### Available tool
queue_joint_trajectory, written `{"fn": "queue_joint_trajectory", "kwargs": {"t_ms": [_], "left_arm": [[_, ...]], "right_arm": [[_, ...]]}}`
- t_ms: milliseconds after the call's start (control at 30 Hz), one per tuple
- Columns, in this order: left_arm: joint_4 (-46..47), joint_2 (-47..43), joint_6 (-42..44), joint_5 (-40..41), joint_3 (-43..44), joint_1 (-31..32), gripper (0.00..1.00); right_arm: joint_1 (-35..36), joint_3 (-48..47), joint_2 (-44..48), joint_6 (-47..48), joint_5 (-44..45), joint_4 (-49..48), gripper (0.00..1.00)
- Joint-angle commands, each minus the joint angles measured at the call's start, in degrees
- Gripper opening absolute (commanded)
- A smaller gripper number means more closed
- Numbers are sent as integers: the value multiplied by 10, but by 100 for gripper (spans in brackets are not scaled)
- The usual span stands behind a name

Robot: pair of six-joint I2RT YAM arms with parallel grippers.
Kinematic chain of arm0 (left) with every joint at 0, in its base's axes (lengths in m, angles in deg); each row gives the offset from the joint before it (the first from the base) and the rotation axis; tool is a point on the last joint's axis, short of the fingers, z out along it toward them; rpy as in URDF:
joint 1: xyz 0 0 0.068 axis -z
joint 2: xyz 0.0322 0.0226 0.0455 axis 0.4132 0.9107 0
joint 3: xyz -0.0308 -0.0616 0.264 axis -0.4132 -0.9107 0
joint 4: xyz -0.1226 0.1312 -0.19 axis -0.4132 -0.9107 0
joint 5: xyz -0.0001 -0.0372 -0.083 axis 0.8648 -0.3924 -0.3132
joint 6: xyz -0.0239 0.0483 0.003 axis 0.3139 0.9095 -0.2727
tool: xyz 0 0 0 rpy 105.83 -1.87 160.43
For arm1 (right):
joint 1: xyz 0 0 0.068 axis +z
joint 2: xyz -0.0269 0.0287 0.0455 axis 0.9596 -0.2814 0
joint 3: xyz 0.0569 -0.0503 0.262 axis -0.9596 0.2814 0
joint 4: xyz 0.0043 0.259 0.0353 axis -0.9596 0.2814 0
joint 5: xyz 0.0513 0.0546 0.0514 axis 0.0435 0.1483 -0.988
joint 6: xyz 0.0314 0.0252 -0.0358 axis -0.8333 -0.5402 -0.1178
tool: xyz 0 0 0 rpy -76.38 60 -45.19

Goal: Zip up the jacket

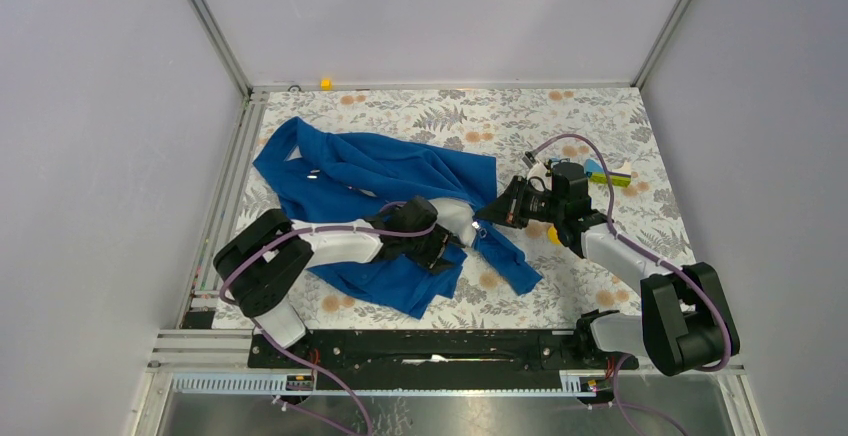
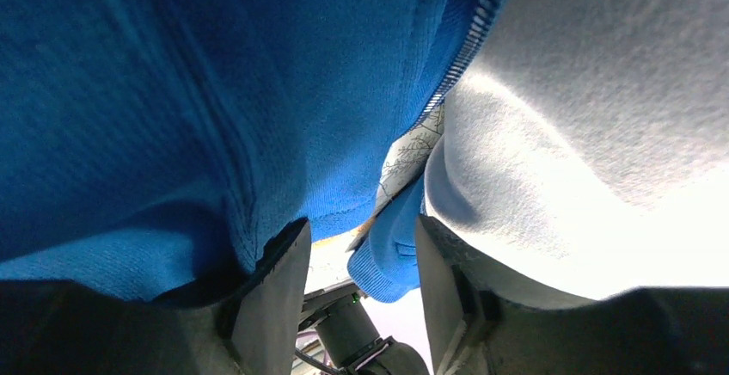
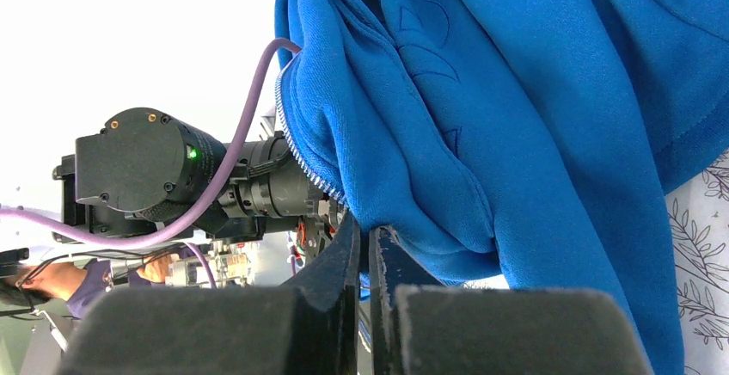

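Right gripper (image 3: 363, 242) is pinched tight on the zipper edge of the big royal-blue fleece jacket (image 1: 380, 171), crumpled left of centre on the floral-print tablecloth (image 1: 600, 116). Left gripper (image 2: 359, 224) is spread, fabric beneath it. I'd tension that edge straight so both tooth rows line up before hunting for the slider, imo.

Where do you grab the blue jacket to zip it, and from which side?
I'd pinch the jacket on its front edge, right beside the zipper teeth, coming in from the side of the right arm. That edge is thin, turned back to show white lining, and faces that way; the middle is thick and bunched.
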Motion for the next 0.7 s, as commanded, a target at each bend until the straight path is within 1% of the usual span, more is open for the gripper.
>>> {"fn": "queue_joint_trajectory", "kwargs": {"t_ms": [0, 67, 100, 167, 400, 433, 500, 533, 633, 667], "left_arm": [[11, 9, -10, 42, 13, 4, 49], [-17, 15, -9, 54, 20, 4, 43], [-38, 21, -7, 60, 28, 4, 42], [-66, 41, -2, 63, 44, 6, 42], [-60, 100, -13, 64, 53, 11, 45], [-66, 104, -12, 71, 54, 12, 44], [-96, 113, -12, 86, 60, 12, 34], [-111, 120, -12, 92, 63, 13, 32], [-155, 141, -12, 97, 74, 17, 31], [-164, 144, -3, 108, 78, 21, 33]], "right_arm": [[-7, 4, 23, 9, -1, -7, 0], [-7, 5, 26, 8, 1, -7, 0], [-7, 4, 27, 8, 2, -8, 0], [-7, 7, 29, 7, 5, -10, 0], [-6, 19, 25, 3, 4, -22, 0], [-7, 19, 26, 5, 4, -22, 0], [-7, 21, 28, 5, 3, -21, 0], [-8, 21, 29, 5, 3, -21, 0], [-10, 20, 31, 5, 3, -22, 0], [-10, 19, 32, 6, 3, -22, 0]]}}
